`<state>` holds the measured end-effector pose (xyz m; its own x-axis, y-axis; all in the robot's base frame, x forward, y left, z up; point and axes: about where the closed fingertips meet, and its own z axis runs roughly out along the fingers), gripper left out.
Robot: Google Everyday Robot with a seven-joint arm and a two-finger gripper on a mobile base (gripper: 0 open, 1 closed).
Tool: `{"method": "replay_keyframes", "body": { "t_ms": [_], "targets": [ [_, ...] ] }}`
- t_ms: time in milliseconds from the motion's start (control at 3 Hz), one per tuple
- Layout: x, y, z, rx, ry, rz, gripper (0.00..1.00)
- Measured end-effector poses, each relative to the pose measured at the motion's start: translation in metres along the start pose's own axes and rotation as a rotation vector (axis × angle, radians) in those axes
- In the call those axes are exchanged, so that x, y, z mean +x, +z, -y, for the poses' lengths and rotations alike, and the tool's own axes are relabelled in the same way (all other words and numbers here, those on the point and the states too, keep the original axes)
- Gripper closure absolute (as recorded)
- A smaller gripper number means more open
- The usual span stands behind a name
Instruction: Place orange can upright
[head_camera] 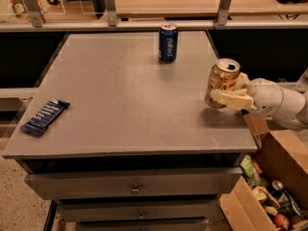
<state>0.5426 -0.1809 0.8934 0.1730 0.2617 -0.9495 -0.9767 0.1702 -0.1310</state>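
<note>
Between the fingers of the gripper (226, 89) at the right edge of the surface (120, 105), nearly upright with a slight lean: orange can (221, 76). Gripper opening around the can's sides, one pale finger (233, 100) across the front, the other behind. Silver top of the can turned up and toward the camera. Base at or just above the surface; cannot tell whether touching. White arm (279, 102) reaching in from beyond the right edge. Near the middle of the far edge, standing upright: blue can (168, 43). Near the left edge, toward the front corner, lying flat: dark blue packet (45, 116). All three well apart. Below the front edge, grey drawers (134, 186). On the floor off the front right corner, open cardboard box (281, 153) with mixed items inside.
</note>
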Motion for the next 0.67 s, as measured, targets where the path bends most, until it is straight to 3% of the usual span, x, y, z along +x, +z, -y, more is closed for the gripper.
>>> {"method": "replay_keyframes", "body": {
  "t_ms": [667],
  "targets": [
    [0.0058, -0.0008, -0.0008, 0.009, 0.012, 0.001, 0.13]
  ]
}}
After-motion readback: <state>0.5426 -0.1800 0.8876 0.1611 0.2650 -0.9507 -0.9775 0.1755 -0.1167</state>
